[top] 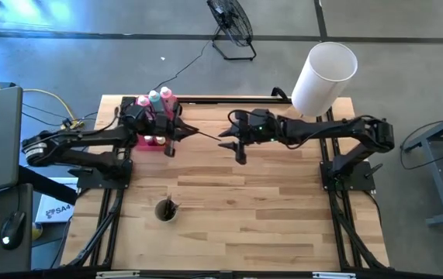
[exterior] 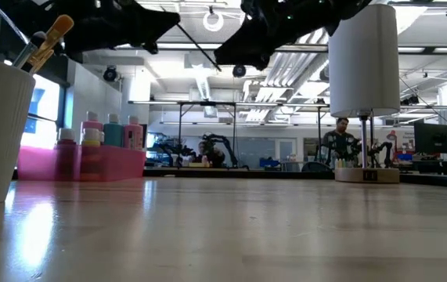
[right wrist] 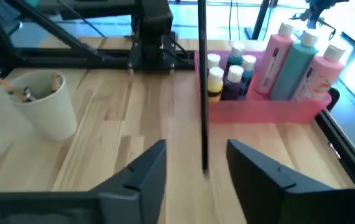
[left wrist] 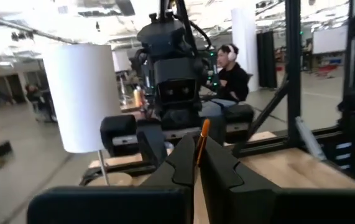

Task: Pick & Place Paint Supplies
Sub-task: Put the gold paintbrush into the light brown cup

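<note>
A thin dark-handled paintbrush [top: 205, 135] hangs in the air above the wooden table [top: 283, 209], spanning the gap between the two grippers. The left gripper [top: 176, 133] is clenched on one end — its wrist view shows the brush's orange tip [left wrist: 203, 134] pinched between the dark fingers [left wrist: 180, 165]. The right gripper [top: 233, 139] stands released, its fingers [right wrist: 143, 168] parted on either side of the handle [right wrist: 202, 87]. Behind the left gripper sits a pink rectangular tray [right wrist: 270, 109] holding two pink squeeze bottles [right wrist: 270, 62], one teal bottle [right wrist: 298, 62] and tiny capped paint pots [right wrist: 224, 74]. Nearer the front edge stands a white cup [right wrist: 43, 102] with brushes inside.
</note>
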Robot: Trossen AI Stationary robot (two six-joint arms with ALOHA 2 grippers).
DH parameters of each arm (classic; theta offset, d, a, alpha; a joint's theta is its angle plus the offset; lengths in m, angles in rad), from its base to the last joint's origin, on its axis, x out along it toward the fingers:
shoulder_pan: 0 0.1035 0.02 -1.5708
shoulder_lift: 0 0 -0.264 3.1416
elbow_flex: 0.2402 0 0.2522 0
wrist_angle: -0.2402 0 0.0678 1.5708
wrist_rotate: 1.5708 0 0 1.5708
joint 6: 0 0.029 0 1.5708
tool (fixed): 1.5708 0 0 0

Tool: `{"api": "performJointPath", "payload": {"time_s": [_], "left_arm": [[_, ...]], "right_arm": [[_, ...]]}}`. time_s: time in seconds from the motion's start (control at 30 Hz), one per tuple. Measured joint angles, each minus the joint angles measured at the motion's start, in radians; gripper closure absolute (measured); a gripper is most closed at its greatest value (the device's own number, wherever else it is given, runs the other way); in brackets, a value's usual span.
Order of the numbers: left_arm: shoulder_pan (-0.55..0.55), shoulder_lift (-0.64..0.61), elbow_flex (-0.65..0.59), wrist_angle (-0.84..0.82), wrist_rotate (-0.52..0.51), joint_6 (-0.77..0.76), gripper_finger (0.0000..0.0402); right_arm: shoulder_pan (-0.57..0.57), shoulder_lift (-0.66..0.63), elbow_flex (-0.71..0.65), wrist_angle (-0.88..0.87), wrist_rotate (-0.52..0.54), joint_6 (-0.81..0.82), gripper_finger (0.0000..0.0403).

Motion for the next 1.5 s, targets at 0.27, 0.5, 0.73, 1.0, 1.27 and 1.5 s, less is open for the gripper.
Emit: {"api": "performJointPath", "payload": {"time_s": [0.27,0.5,0.73,1.0,1.27,1.5], "left_arm": [[0.111,-0.297,0.000,-0.398,0.066,-0.134,0.0399],[0.119,-0.609,0.000,-0.702,0.127,-0.309,0.0398],[0.119,-0.826,0.000,-0.914,0.156,-0.438,0.0397],[0.119,-0.948,0.000,-1.033,0.313,-0.381,0.0398],[0.119,-1.069,-0.001,-1.230,0.242,-0.407,0.0398],[0.119,-1.068,-0.067,-1.231,0.235,-0.408,0.0398]], "right_arm": [[0.000,-0.069,0.000,-0.233,-0.006,0.000,0.0218],[0.000,-0.059,0.000,-0.289,0.014,0.005,0.0243],[0.000,-0.057,0.000,-0.281,0.061,0.005,0.0267],[0.000,-0.057,0.000,-0.282,0.065,0.107,0.0283],[0.001,-0.057,0.000,-0.281,0.065,0.136,0.0288],[0.000,-0.057,0.000,-0.267,0.065,0.137,0.0293]]}}
